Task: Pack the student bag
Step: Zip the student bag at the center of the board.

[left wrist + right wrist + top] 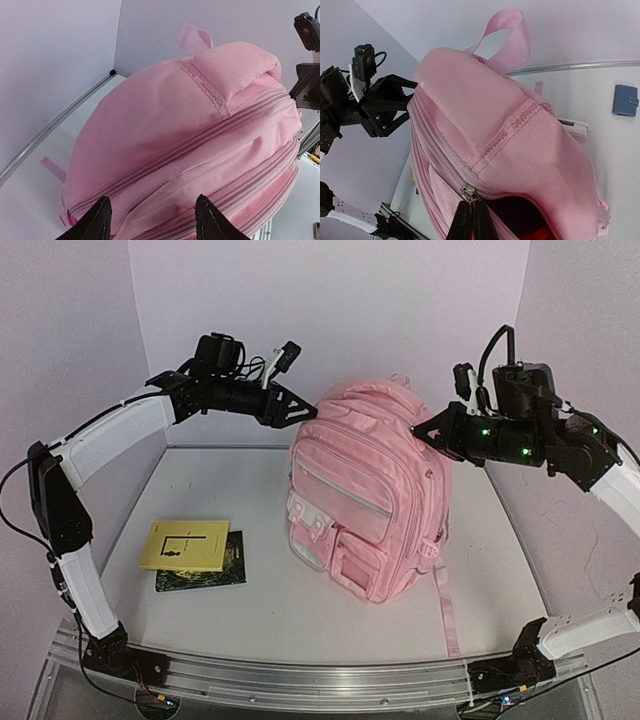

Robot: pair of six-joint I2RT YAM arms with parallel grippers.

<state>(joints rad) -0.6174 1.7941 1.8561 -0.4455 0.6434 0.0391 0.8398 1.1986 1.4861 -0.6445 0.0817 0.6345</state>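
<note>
One student bag (pixel 365 500), two books (pixel 185 545)

I see pale lilac walls (pixel 330 310) on 3 sides, white table (pixel 270 610), alu rail (pixel 300 677) along near edge; light even.

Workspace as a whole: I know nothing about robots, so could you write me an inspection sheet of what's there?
Surface: white table, metal rail at the near edge.
Job's things: pink student bag upright, main zip partly open.
Clutter: yellow booklet lying on a dark book; small blue case behind the bag.
Grippers: left fingers open over the bag's top; right fingers shut, apparently on the zip pull.
Cables: black wires at both wrists.
Surroundings: plain pale walls.
</note>
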